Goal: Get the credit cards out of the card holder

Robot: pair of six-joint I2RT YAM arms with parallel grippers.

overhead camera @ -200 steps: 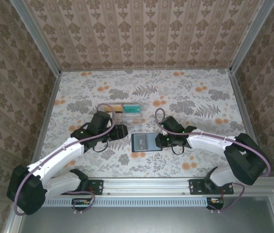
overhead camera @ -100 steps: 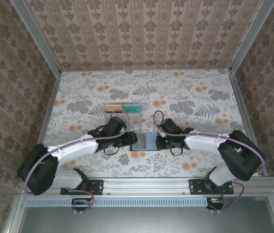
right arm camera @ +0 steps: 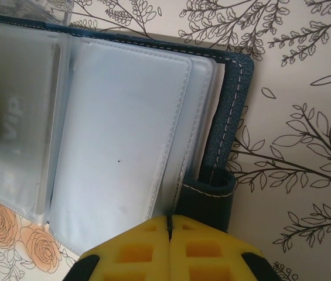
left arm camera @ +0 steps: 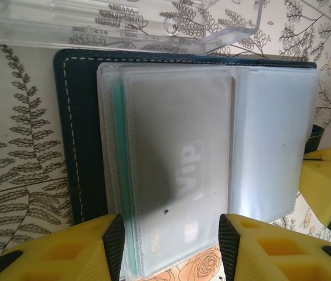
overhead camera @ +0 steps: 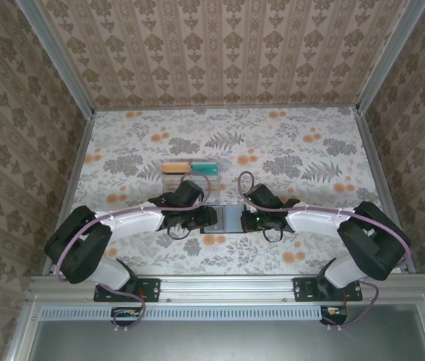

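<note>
The dark blue card holder (overhead camera: 229,218) lies open on the table between my two grippers. Its clear sleeves fan out over the cover (left arm camera: 83,129). One sleeve holds a dark card printed "VIP" (left arm camera: 177,158), with a teal card edge (left arm camera: 117,152) in a sleeve behind it. My left gripper (left arm camera: 171,249) is open, and its pads stand on either side of that sleeve stack's near edge. My right gripper (right arm camera: 168,219) is shut, with its tip down on the holder (right arm camera: 229,117) beside the strap loop. An orange card (overhead camera: 173,167) and a teal card (overhead camera: 204,168) lie further back.
A clear plastic tray (left arm camera: 124,29) sits just behind the holder and under the two loose cards. Patterned walls with metal rails (overhead camera: 69,188) close in the table on three sides. Flowered tabletop (overhead camera: 310,150) stretches to the right and back.
My left arm has swung right from beside the clear tray to the holder's left side, and its jaws have narrowed. My right gripper has shut at the holder's right side.
</note>
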